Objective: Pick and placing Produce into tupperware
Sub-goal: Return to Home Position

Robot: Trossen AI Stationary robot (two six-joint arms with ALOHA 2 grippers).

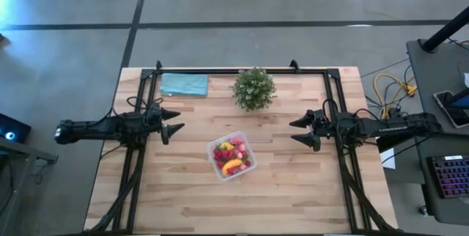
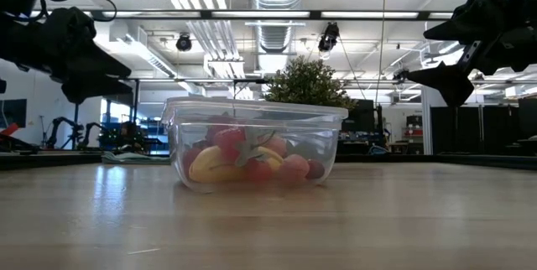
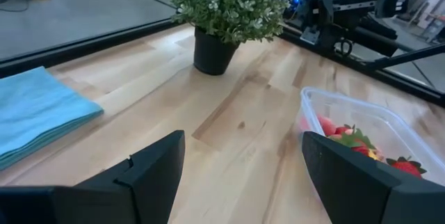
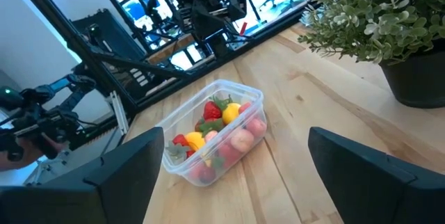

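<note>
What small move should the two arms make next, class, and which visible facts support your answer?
Probably draw both arms back to rest. The produce lies inside the tupperware, and no fruit shows loose on the table. The left gripper and the right gripper hang open and empty, raised on either side of the tupperware, so nothing seems left to pick.
</note>
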